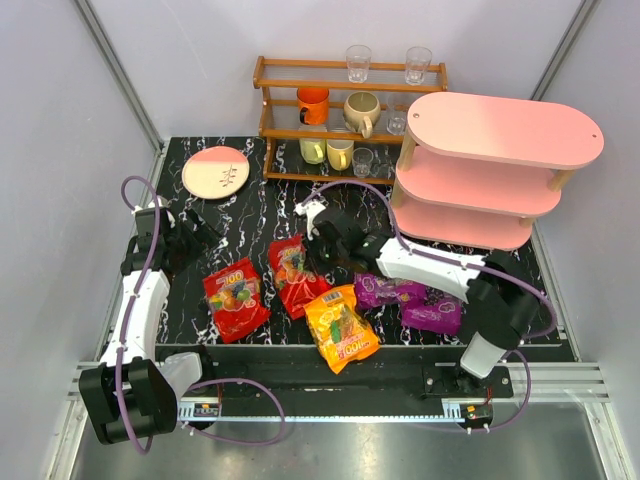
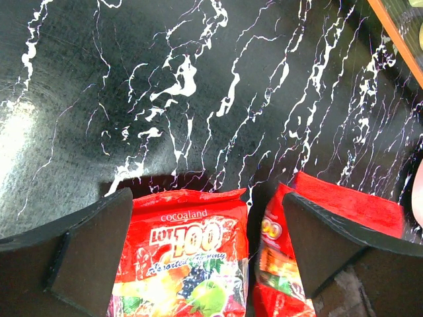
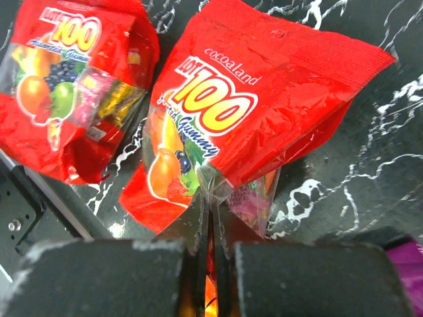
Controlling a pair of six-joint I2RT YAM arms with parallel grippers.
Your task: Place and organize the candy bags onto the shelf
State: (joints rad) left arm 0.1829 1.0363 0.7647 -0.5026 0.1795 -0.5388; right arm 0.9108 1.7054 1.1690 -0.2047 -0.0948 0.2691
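Pinching right edge of centre red candy bag (image 3: 264, 112), right gripper (image 3: 211, 214) clamped shut; left gripper (image 2: 206, 231) spread wide above left red candy bag (image 2: 188, 264).

Place: a robot laboratory cell, not a home and not a shop.
Machines: the left arm (image 1: 137, 300) and the right arm (image 1: 430, 265) are bolted to a metal rail (image 1: 350, 412) at the near edge, with purple cables (image 1: 240, 435) lying loose.
Enclosure: plain white panels (image 1: 200, 60) in aluminium posts (image 1: 115, 70) close the left, back and right sides.
Table: a black top with white marble veins (image 1: 250, 200) fills the cell.
Props: red, orange and purple candy bags (image 1: 298, 275), a pink shelf (image 1: 500, 130), a wooden rack (image 1: 300, 87) of cups and glasses, and a plate (image 1: 215, 170). These are household things, but they stand among bare machine parts.
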